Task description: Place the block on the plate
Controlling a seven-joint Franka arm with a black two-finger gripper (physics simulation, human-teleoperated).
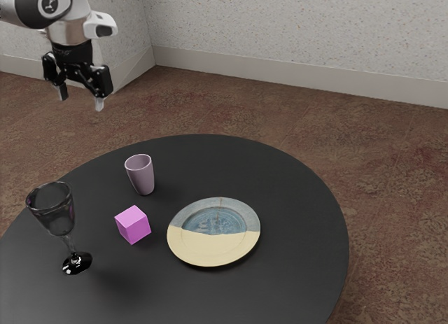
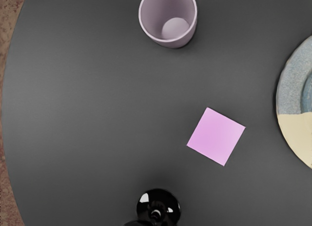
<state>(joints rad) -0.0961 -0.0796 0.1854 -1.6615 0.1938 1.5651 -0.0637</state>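
Note:
High at the exterior view's upper left, my gripper [image 1: 80, 106] hangs above the level of the table, its two fingers wide apart and nothing between them. A pink block [image 1: 133, 224] rests on the table, between the wine glass and the plate. The round plate [image 1: 213, 248], part blue-grey and part cream, lies flat with nothing on it. In the wrist view the block [image 2: 216, 136] is below my hand, turned at an angle, and part of the plate [image 2: 292, 96] appears beyond it.
A mauve cup [image 1: 142, 175] stands upright behind the block. The dark wine glass [image 1: 56, 215] stands on its round base at the exterior view's left. All of them are on a round black table [image 1: 280, 173]; the wrist view includes the cup [image 2: 175, 28] and the glass's base [image 2: 163, 201].

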